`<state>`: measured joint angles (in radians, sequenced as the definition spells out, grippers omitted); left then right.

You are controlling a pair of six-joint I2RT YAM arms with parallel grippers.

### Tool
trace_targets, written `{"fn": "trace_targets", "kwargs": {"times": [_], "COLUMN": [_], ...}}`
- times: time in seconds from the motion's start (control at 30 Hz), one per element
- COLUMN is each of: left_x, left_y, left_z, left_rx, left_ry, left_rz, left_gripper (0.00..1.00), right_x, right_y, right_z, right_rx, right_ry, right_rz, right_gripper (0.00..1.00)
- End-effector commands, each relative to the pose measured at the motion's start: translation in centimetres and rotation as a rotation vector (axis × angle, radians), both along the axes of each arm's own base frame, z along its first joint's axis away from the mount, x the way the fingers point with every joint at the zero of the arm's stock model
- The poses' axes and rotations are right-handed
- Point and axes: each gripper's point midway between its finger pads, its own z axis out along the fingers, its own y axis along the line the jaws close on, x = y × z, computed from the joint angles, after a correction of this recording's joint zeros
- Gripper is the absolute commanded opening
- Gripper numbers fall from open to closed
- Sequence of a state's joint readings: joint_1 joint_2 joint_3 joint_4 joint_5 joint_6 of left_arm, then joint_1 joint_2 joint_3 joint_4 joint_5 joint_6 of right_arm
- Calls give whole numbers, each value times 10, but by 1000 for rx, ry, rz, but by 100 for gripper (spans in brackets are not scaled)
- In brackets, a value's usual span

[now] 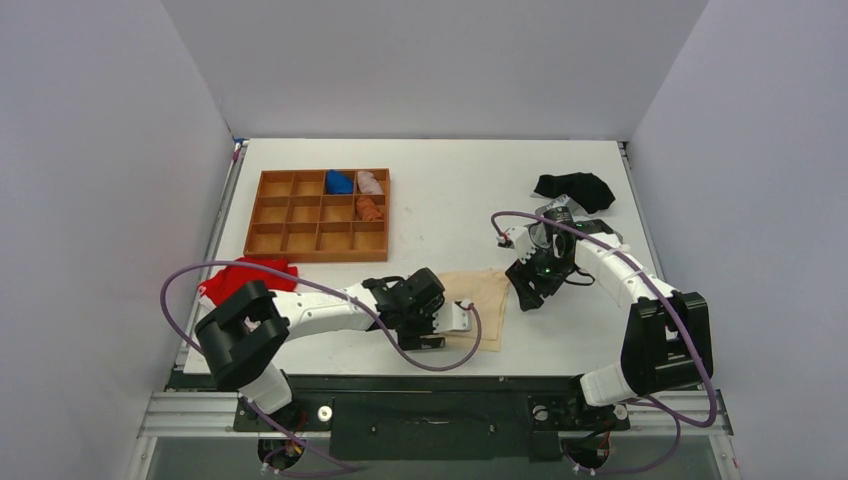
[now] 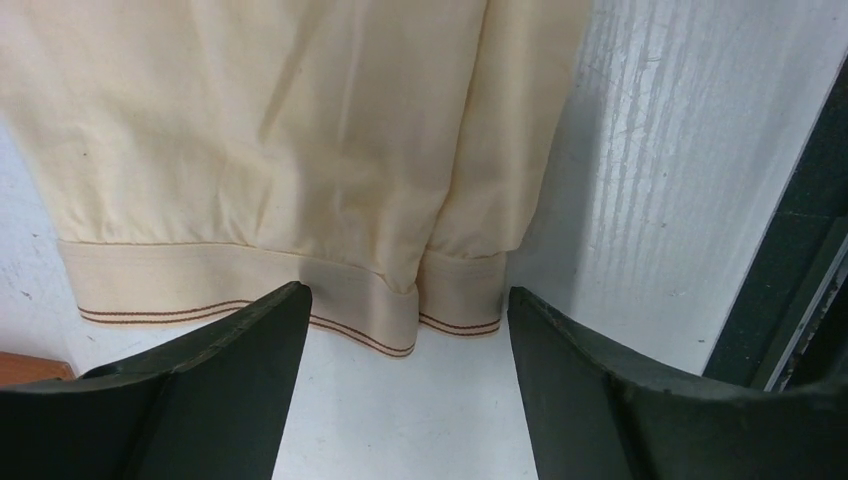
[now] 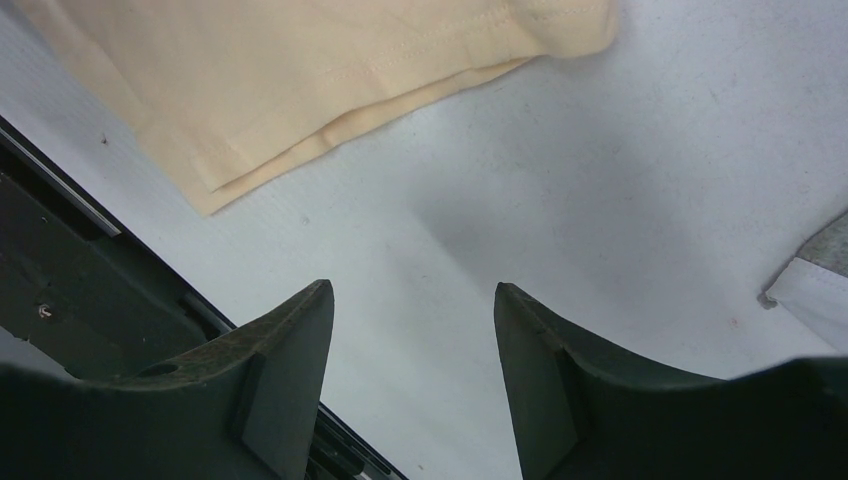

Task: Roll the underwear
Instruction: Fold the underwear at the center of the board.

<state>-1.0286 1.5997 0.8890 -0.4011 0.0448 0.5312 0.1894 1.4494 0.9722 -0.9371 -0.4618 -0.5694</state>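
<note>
Lying flat on the white bench (image 1: pixel 450 175), lower centre of the top view: the underwear (image 1: pixel 487 300), cream, unrolled, its near edge close to the front rail (image 1: pixel 400 381).

- Item, the left gripper (image 1: pixel 452 322): set low at the underwear's left side. In the left wrist view the left gripper (image 2: pixel 408 325) has its jaws spread wide and pinches nothing. The striped waistband (image 2: pixel 230 285) of the underwear (image 2: pixel 300 130) runs across the gap at the tips, with one side folded over.
- Item, the right gripper (image 1: pixel 528 290): just beside the underwear's right edge. In the right wrist view the right gripper (image 3: pixel 410 300) is spread, with only bench between the fingers. The underwear (image 3: pixel 300 70) sits in the upper left of that frame, apart from them.
- Surroundings: a wooden tray (image 1: pixel 320 257) stands upper left, well apart. Its upper right cells hold a blue roll (image 1: pixel 339 182), a pale roll (image 1: pixel 371 181) and a brown roll (image 1: pixel 370 208). A red garment (image 1: pixel 245 277) lies at the left bench edge beside the left arm. A dark garment (image 1: pixel 575 187) lies upper right, beyond the right arm. A grey-and-white fabric corner (image 3: pixel 815 285) shows at the right edge of the right wrist view.
- In the way: a purple cable (image 1: pixel 440 368) loops over the underwear's near edge.
- Edges and room: the front rail (image 3: pixel 60 250) lies near the underwear's corner. Open bench lies between tray and underwear and across upper centre.
</note>
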Motion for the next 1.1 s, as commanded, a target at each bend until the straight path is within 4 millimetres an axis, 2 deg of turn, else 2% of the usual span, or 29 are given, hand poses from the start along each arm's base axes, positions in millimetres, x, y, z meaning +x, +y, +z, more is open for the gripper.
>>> {"fn": "trace_targets", "kwargs": {"times": [0.0,0.1,0.23,0.27,0.3,0.33,0.37,0.57,0.63,0.67,0.7,0.73,0.77,0.8,0.83,0.97,1.07], "left_x": [7,5,-1,-3,-6,-7,-9,-11,-3,-4,7,3,14,9,16,20,28], "left_y": [-8,-7,-8,-9,-8,-11,-10,-15,-20,-16,-18,-17,-20,-18,-23,-21,-26], "left_z": [-3,-8,-10,-9,-9,-8,-7,4,13,11,17,15,23,19,21,27,30], "left_rx": [-8,4,11,6,13,0,-1,-48,-82,-82,-106,-102,-128,-117,-141,-138,-159], "left_ry": [-24,-11,25,39,55,72,88,283,350,408,416,473,478,544,584,750,806], "left_rz": [6,4,-9,-14,-14,-16,-15,18,36,46,61,60,71,73,81,106,115], "left_gripper": [66,56,38,25,17,3,1,0,0,0,0,0,0,0,0,0,0], "right_x": [2,2,2,2,2,1,1,0,-1,-1,-1,-1,-2,-2,-3,-13,-23], "right_y": [3,2,2,3,4,5,7,15,17,18,19,20,20,21,21,24,26], "right_z": [2,3,4,4,5,5,8,18,21,22,24,26,29,33,33,39,37], "right_rx": [21,20,21,23,30,36,51,113,133,140,152,164,170,182,186,216,218], "right_ry": [-15,-16,-21,-22,-24,-28,-35,-87,-100,-103,-111,-116,-130,-145,-148,-173,-187], "right_rz": [15,13,14,15,18,27,35,89,98,98,103,104,106,108,108,134,169], "right_gripper": [56,56,56,56,56,56,56,55,55,54,54,54,54,53,53,53,54]}}
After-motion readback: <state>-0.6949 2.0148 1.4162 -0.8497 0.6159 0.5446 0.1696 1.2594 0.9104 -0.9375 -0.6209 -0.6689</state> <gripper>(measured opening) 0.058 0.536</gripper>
